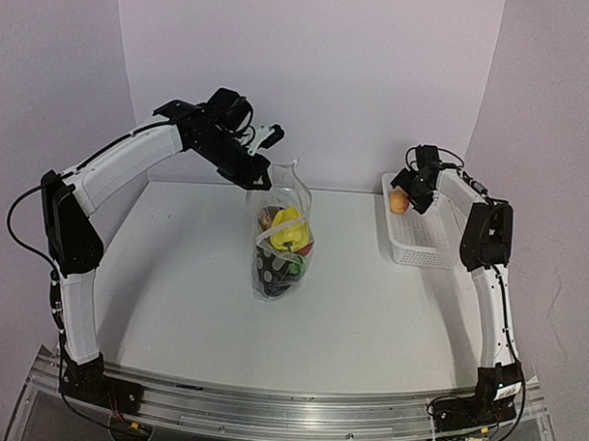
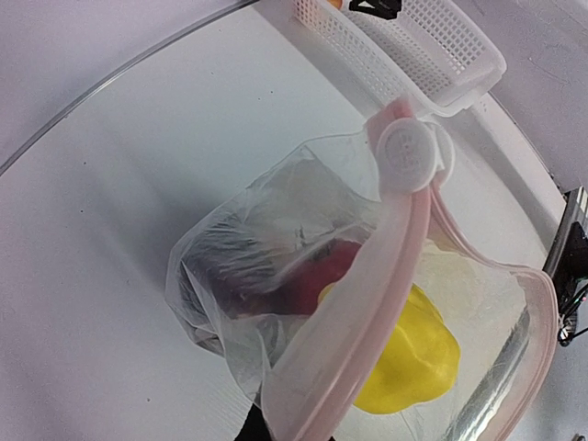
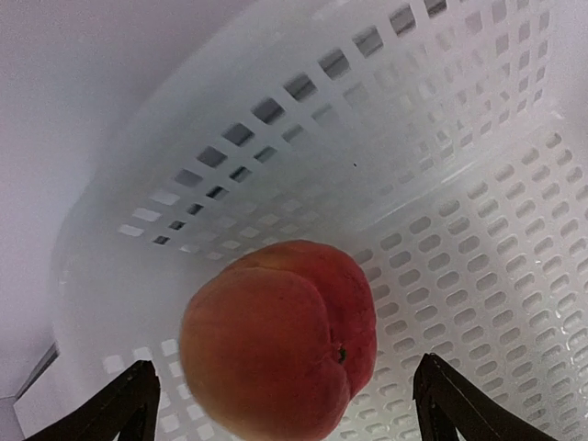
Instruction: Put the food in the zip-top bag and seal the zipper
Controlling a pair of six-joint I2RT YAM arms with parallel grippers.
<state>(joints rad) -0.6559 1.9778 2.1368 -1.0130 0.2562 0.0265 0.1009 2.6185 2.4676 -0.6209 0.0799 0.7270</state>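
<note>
The zip-top bag (image 1: 282,251) stands upright in the middle of the table, its mouth pulled up. My left gripper (image 1: 260,175) is shut on the bag's top edge. In the left wrist view the pinkish zipper (image 2: 386,276) runs across the open mouth, and only a dark bit of my left gripper (image 2: 257,427) shows under it. Inside lie a yellow pepper (image 2: 413,354), a red piece (image 2: 322,276) and darker food. A peach (image 3: 276,340) lies in the white basket (image 3: 441,230). My right gripper (image 3: 287,390) is open, one finger on each side of the peach, not touching it.
The perforated basket (image 1: 419,246) sits at the table's right edge, against the right arm. A curved metal rail (image 1: 288,404) borders the near edge. White walls close in the back and both sides.
</note>
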